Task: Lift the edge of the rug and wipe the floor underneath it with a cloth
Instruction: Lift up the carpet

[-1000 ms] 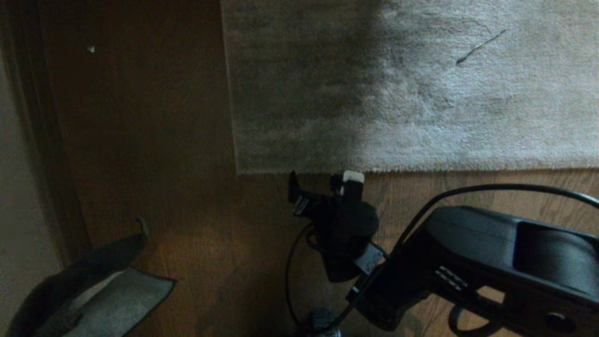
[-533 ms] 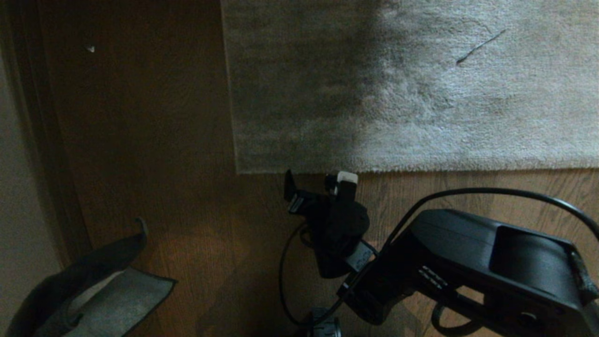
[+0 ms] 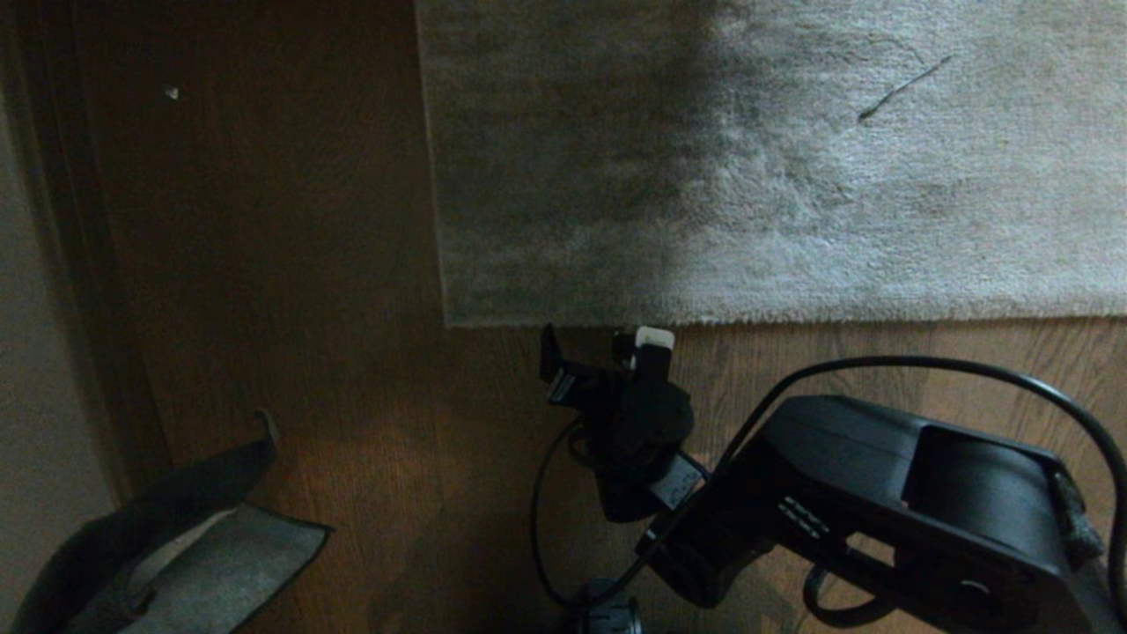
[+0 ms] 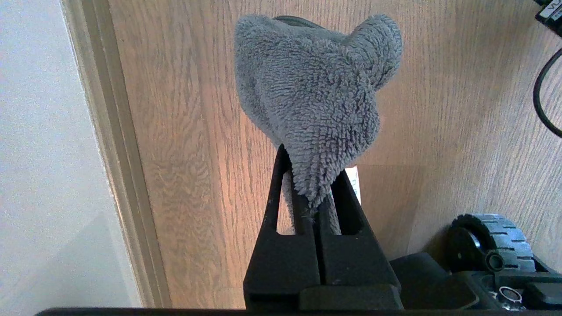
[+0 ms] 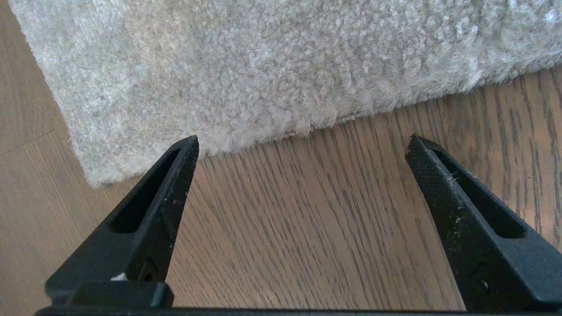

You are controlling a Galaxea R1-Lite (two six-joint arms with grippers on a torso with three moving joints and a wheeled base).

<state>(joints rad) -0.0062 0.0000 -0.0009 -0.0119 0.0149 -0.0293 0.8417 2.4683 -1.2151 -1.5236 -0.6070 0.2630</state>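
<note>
Nearest me, I find the left end effector (image 4: 307, 206) parked raised by the wall, clenched on the cloth (image 4: 314, 98), which hangs above the floor (image 3: 352, 440). Beyond it, I note the right end effector (image 5: 303, 145) has crept a little toward the rug corner over the last second, jaws spread fully and holding nothing. The rug edge (image 5: 272, 127) lies flat just past its fingertips (image 5: 186, 151), so I judge lifting has not begun.
</note>
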